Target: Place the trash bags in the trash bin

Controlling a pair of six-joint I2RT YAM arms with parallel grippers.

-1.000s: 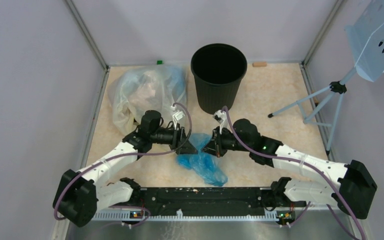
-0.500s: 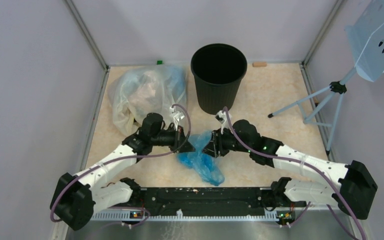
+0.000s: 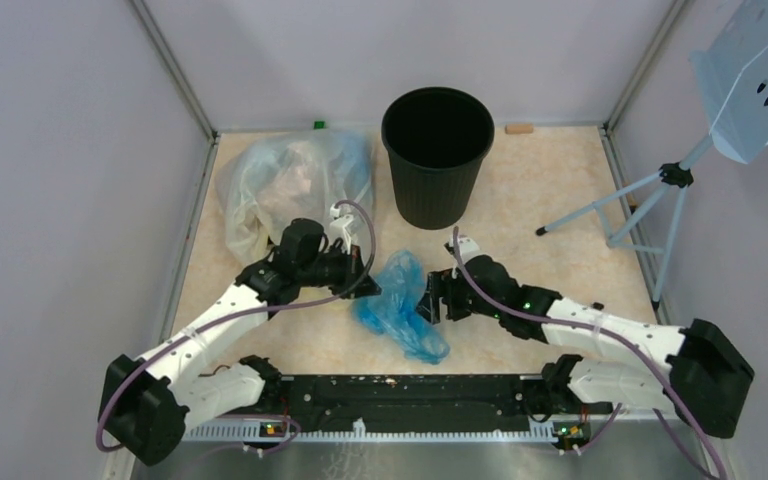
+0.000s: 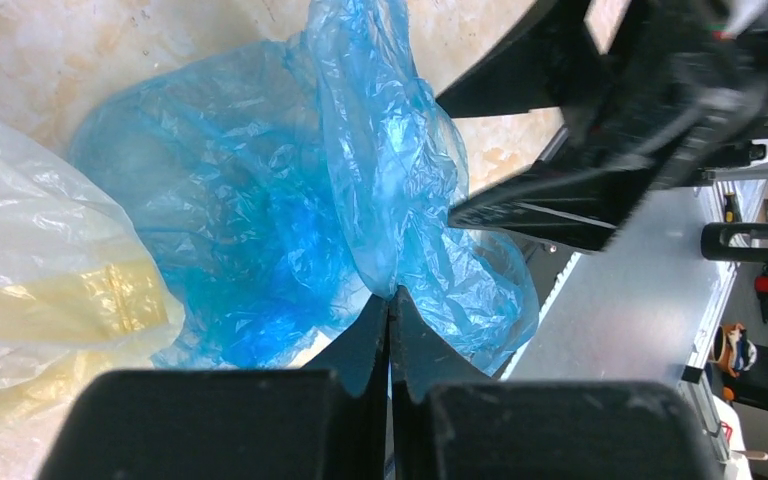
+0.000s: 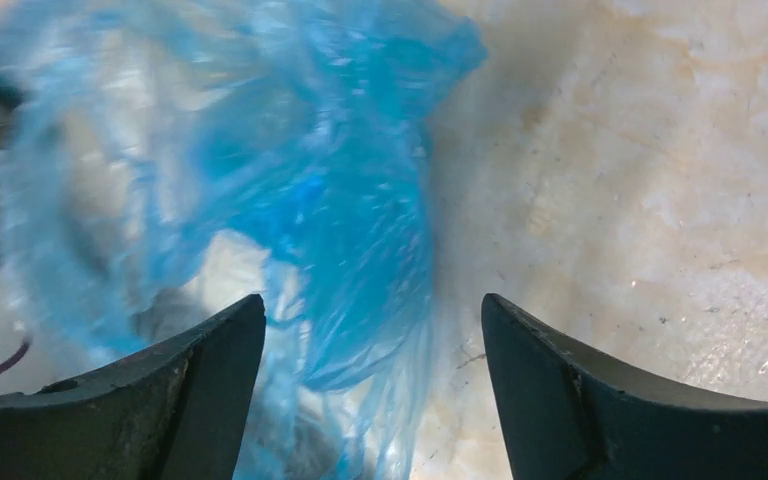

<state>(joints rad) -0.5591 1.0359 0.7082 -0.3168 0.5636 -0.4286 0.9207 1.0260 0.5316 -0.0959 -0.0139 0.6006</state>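
From above, the blue trash bag (image 3: 398, 305) lies crumpled on the bench (image 3: 550, 190) near the middle of its near edge, short of the trash bin (image 3: 437, 160) toward the far edge. Left wrist: the left hand (image 4: 390, 300) is pinched shut on a fold of film. Right wrist: the right hand (image 5: 372, 305) gapes wide, empty, with the bag just ahead. The pickup seems underway; the bag has yet to be lifted over the bin's rim.

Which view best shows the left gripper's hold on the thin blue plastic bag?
Left wrist: left gripper shut on a fold of thin blue plastic bag. Top external hides the pinch; right wrist shows only blurred film.
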